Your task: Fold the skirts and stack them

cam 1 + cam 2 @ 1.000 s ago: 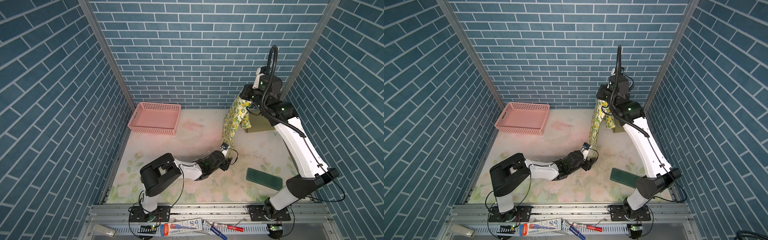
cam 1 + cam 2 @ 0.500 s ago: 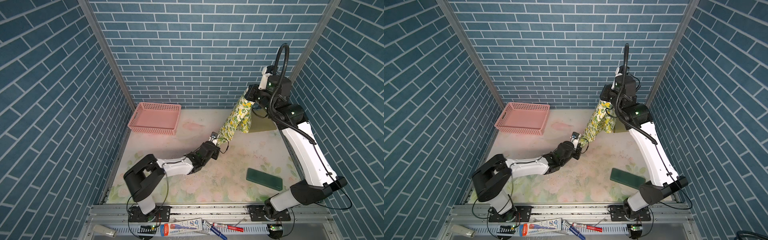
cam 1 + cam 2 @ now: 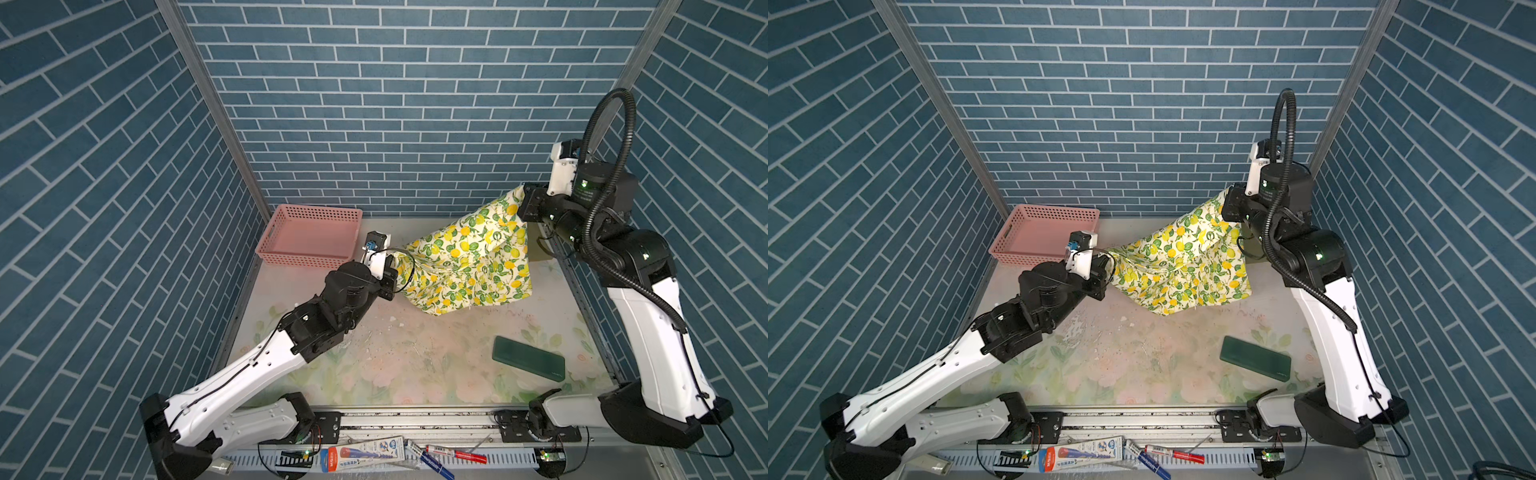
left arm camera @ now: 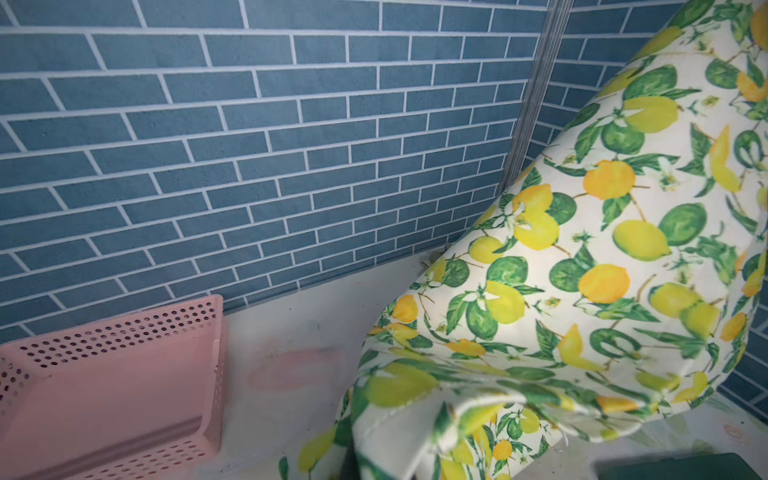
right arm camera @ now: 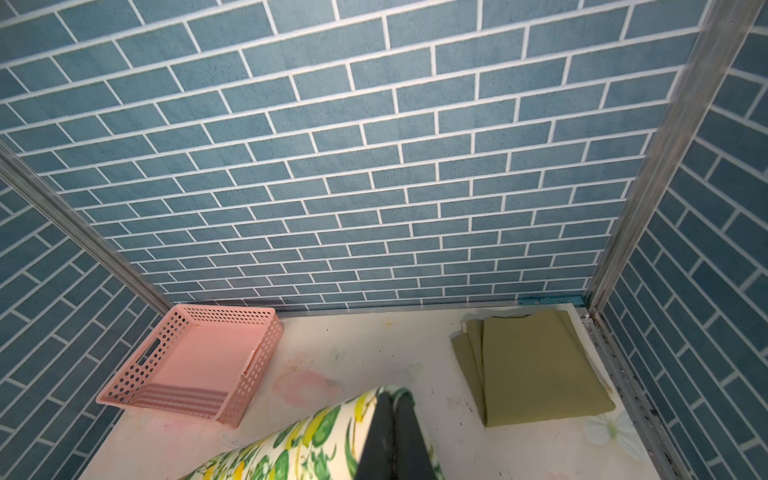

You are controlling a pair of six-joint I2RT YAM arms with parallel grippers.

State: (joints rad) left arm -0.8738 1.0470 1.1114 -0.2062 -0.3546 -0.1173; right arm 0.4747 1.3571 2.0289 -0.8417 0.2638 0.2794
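The white skirt with lemons and leaves point(image 3: 465, 257) point(image 3: 1183, 262) hangs stretched between both arms above the back of the table, its lower edge sagging toward the surface. My left gripper point(image 3: 392, 270) point(image 3: 1108, 266) is shut on its left corner; in the left wrist view the cloth point(image 4: 582, 270) drapes over the jaws. Higher up at the right, my right gripper point(image 3: 521, 203) point(image 3: 1225, 203) is shut on the other corner, its dark fingers point(image 5: 390, 436) pinching the hem point(image 5: 291, 453). The olive green skirt point(image 5: 536, 365) lies folded in the back right corner.
A pink perforated basket point(image 3: 316, 210) point(image 3: 1054, 212) point(image 5: 249, 374) stands empty at the back left, close to my left gripper. A dark green flat block point(image 3: 528, 357) point(image 3: 1254, 358) lies on the floral mat at the front right. Brick walls close in three sides.
My left gripper closed on the hanging skirt's lower end and drew it left and upward. The right arm shifted right, so the skirt now spreads wide between the grippers.
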